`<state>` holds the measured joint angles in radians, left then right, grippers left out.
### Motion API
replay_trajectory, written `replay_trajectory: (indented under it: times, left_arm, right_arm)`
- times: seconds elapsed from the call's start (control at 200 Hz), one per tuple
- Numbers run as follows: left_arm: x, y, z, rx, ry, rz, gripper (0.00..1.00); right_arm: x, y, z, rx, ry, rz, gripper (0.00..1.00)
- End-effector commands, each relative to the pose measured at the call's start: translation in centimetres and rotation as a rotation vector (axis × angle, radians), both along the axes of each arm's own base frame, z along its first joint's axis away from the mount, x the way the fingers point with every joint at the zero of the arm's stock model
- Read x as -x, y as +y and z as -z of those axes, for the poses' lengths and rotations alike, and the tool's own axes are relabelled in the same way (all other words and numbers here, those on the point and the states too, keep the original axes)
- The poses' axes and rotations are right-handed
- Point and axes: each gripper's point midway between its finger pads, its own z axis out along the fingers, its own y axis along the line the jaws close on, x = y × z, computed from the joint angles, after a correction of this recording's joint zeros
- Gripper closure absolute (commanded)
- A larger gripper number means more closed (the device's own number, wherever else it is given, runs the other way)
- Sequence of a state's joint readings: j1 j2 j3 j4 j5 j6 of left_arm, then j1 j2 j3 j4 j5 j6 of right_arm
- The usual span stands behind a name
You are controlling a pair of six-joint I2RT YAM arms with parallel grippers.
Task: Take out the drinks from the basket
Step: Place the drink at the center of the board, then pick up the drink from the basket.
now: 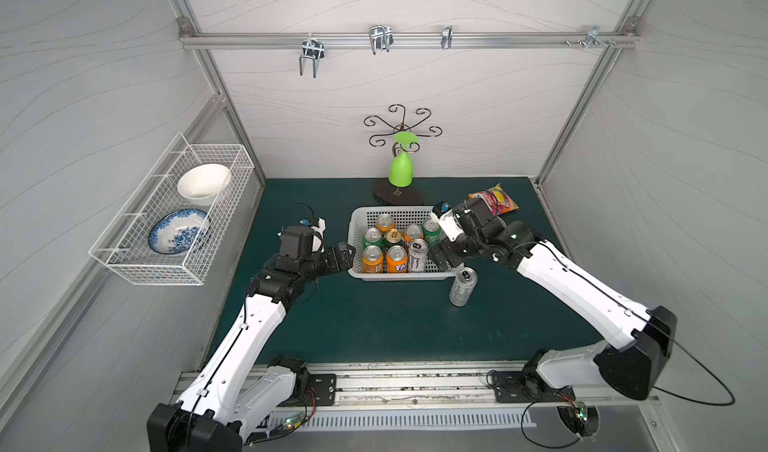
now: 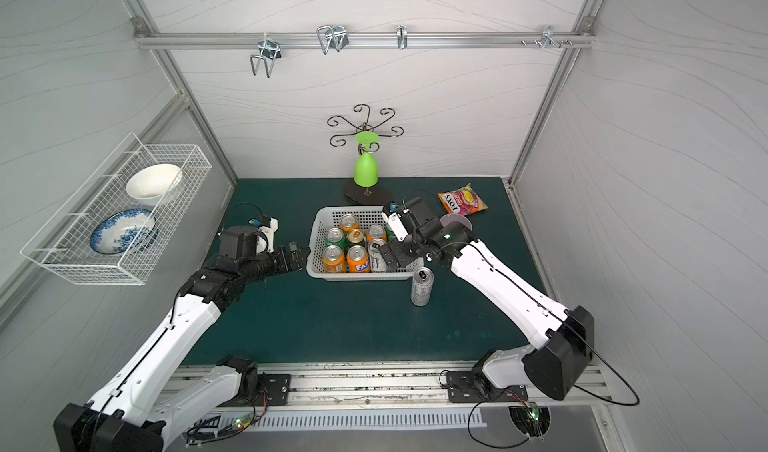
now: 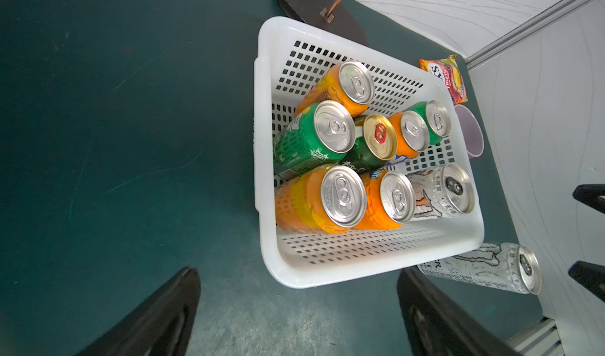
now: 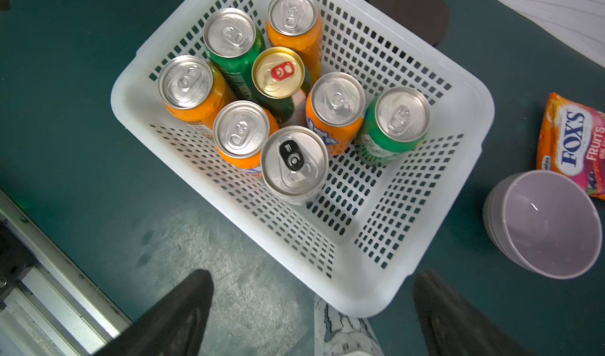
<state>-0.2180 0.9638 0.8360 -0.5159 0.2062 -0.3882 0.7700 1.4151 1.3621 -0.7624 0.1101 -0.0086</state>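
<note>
The white basket (image 1: 436, 274) sits at the centre of both top views on the green bench (image 1: 374, 325), with eight cans upright inside it. A ninth, a slim silver-white can (image 1: 463, 287), stands outside just beside the basket's lower right corner.

In the basket, low in the frame in the top views, is a row of two orange Fanta cans (image 1: 396, 259) and a second silver-white can (image 1: 417, 255). Above these stand green cans (image 4: 234, 51), a dark green one with a gold top and red tab (image 4: 278, 76), and more orange ones.

We judge the cans rigid but thin-walled and smooth, so they may slip or dent under a hard squeeze. If they are full they will be fairly heavy. We would take one across its round body near the top, starting with an outer can, since the middle ones are packed closely.

The right gripper (image 4: 311, 318) hangs over the basket's right edge, its jaws wide and holding nothing, though the outside can shows between them in the right wrist view. The left gripper (image 3: 298, 315) waits just left of the basket, its jaws wide and empty.
</note>
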Motion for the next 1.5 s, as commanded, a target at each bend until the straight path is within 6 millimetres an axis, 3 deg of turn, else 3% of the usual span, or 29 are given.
replay_trajectory:
  times: [0.0,0.6,0.88,1.13,1.496]
  left_arm:
    - [-0.8,0.4,-1.5,-0.043,-0.051,-0.003,0.02]
    - [-1.1,0.3,-0.5,-0.055,-0.019,0.004,0.01]
    - [-1.2,0.3,-0.4,-0.057,-0.018,0.003,0.02]
    - [-1.2,0.3,-0.4,-0.056,-0.017,0.004,0.02]
    - [-1.2,0.3,-0.5,-0.056,-0.020,0.004,0.02]
  right_arm:
    - [-0.7,1.3,0.1,0.023,-0.019,-0.032,0.02]
    - [-2.3,4.9,4.7,0.063,0.082,-0.084,0.09]
    - [-2.8,5.5,6.9,0.105,0.127,-0.087,0.16]
    - [-3.4,5.8,8.0,0.127,0.137,-0.075,0.29]
    - [-3.8,5.8,9.4,0.157,0.152,-0.066,0.30]
